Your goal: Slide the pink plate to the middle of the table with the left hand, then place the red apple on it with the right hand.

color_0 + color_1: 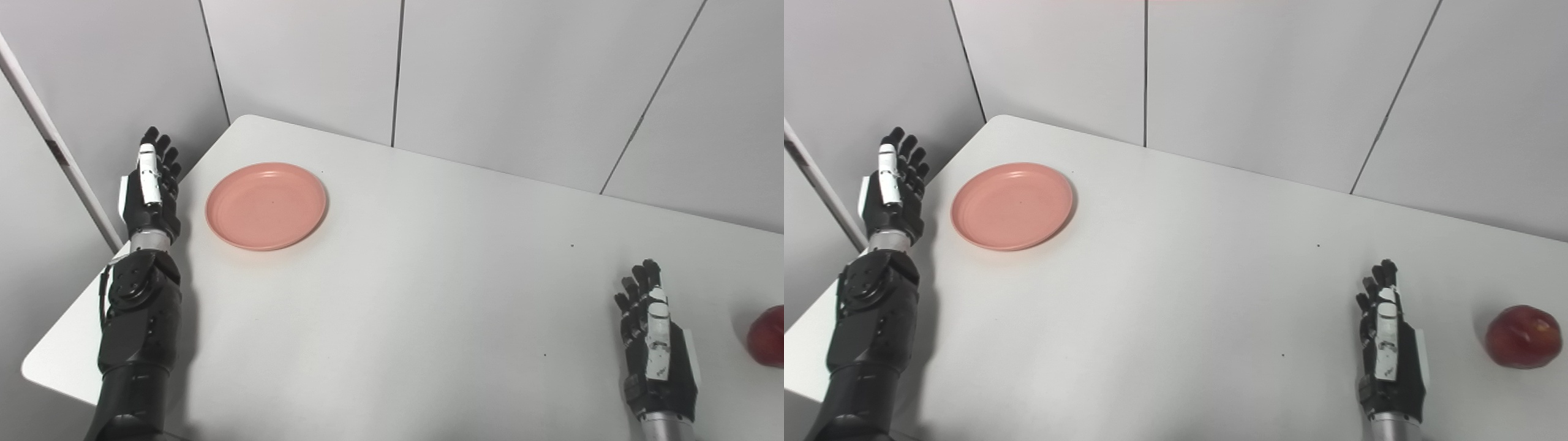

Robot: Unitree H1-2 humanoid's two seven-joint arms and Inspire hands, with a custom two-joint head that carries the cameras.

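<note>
The left hand is spread wide and empty at the table edge, the pink plate just to its right, bare tabletop between; the right hand, also wide and empty, has the apple near its right
</note>
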